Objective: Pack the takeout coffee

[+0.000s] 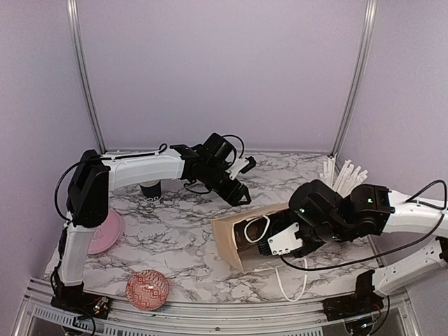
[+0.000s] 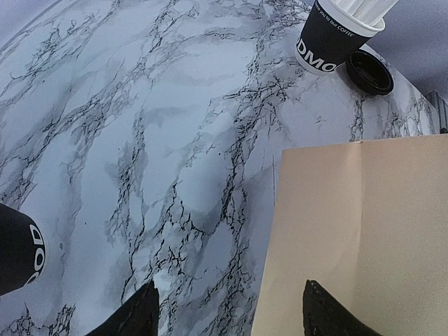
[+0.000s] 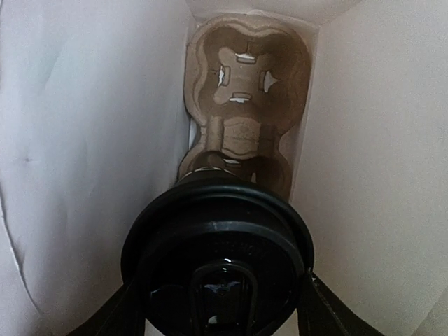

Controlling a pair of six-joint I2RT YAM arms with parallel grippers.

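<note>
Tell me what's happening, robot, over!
Left tool open, empty, beside paper bag. Right tool inside it, gripping lidded coffee cup. Cardboard carrier far slot empty, nothing blocking. Second cup on table.

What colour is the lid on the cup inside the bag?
Black. The lidded cup shows best in the right wrist view.

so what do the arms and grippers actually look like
Both arms are alike: the left arm and right arm have white link shells between chunky black joints. Thin black cables loop along them; the white cord by the right one is the paper bag's handle. The left gripper is black with a white part; its fingers are dark and pointed.
</note>
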